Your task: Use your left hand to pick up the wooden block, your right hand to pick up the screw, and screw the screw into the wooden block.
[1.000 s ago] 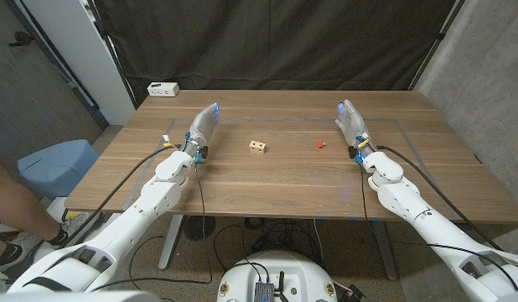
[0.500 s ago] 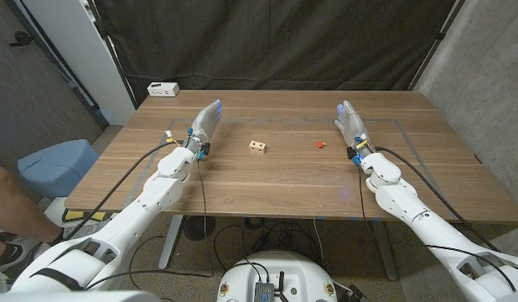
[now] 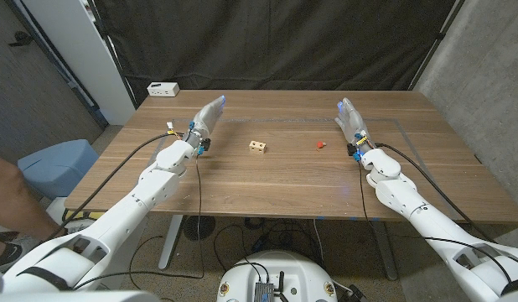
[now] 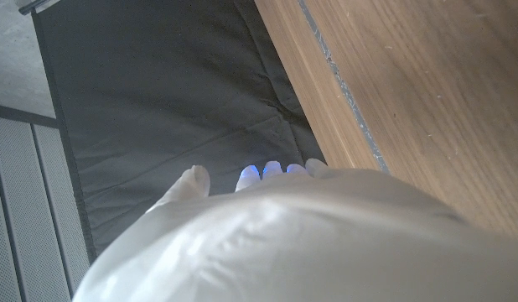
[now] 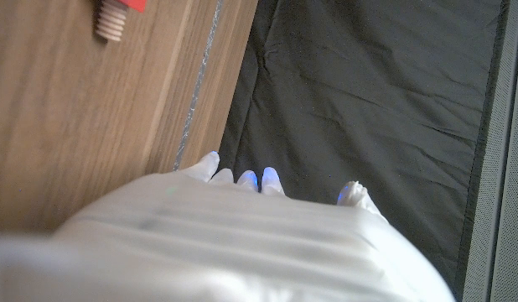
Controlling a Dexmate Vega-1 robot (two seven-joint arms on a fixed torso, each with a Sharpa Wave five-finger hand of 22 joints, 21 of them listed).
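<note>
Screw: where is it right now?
In the head view the screw lies on the table, right of centre, between the wooden block and the right hand, nearer the hand, touching neither.

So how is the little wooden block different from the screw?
The wooden block is pale tan and boxy with dark holes; the screw is red-headed with a pale threaded end, and looks smaller. The wooden block lies nearer the left hand, the screw nearer the right hand. Both lie on the table, untouched.
</note>
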